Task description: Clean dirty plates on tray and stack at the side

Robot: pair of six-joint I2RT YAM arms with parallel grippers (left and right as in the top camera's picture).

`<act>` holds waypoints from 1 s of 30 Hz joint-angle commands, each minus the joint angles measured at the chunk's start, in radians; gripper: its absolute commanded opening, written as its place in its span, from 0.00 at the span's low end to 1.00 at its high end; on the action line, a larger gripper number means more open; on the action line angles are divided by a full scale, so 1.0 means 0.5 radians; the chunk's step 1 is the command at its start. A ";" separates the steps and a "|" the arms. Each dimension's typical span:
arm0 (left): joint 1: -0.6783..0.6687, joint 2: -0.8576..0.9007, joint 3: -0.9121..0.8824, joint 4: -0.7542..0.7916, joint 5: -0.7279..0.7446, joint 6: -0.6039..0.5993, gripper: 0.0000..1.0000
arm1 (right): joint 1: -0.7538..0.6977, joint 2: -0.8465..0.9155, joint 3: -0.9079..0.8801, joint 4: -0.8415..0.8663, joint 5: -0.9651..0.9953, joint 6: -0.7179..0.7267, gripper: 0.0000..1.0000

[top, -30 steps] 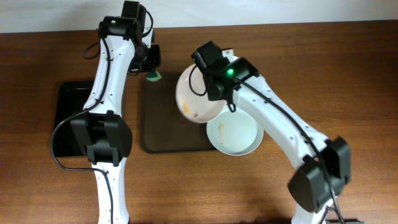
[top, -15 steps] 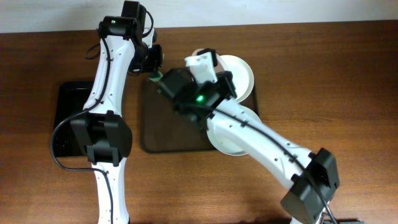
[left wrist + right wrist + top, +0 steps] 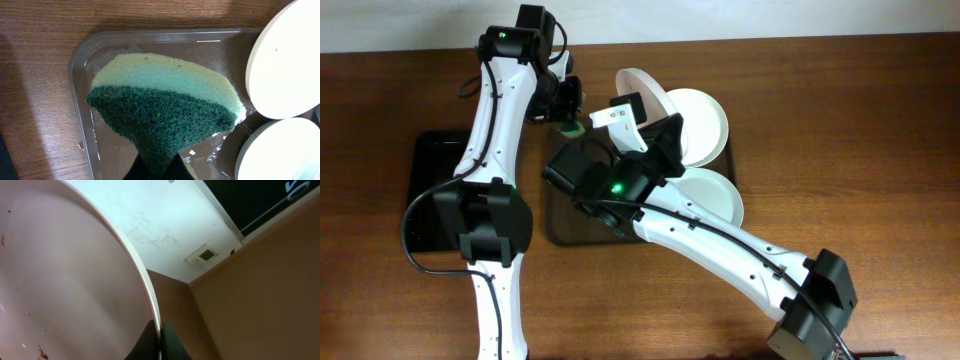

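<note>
My right gripper (image 3: 655, 120) is shut on the rim of a white plate (image 3: 645, 92). It holds the plate tilted on edge above the back of the dark brown tray (image 3: 565, 225). In the right wrist view the plate (image 3: 65, 280) shows small brown specks, and its rim sits between my fingers (image 3: 150, 342). Two more white plates lie on the tray's right side, one at the back (image 3: 698, 125) and one at the front (image 3: 715, 195). My left gripper (image 3: 567, 112) is shut on a green and yellow sponge (image 3: 165, 100), just above the tray's back left corner (image 3: 80, 65).
A smaller black glossy tray (image 3: 425, 190) lies left of the brown tray. My right arm (image 3: 720, 250) crosses the front of the brown tray. Both lying plates show at the right of the left wrist view (image 3: 287, 60), (image 3: 285, 155). Bare wooden table (image 3: 860, 130) is at the right.
My right arm has swung left over the tray and carried its plate from the tray's middle to the back, now tilted on edge. The left gripper with the sponge has barely moved.
</note>
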 commanded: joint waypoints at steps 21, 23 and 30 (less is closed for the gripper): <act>-0.188 -0.201 0.161 -0.052 0.019 0.021 0.01 | -0.220 -0.024 0.009 -0.125 -1.052 0.358 0.04; -0.188 -0.237 0.161 -0.076 0.020 0.021 0.01 | -0.236 -0.024 0.009 -0.096 -1.141 0.357 0.04; -0.188 -0.308 0.161 -0.086 0.019 0.021 0.01 | -0.273 -0.024 0.009 0.058 -1.562 0.349 0.04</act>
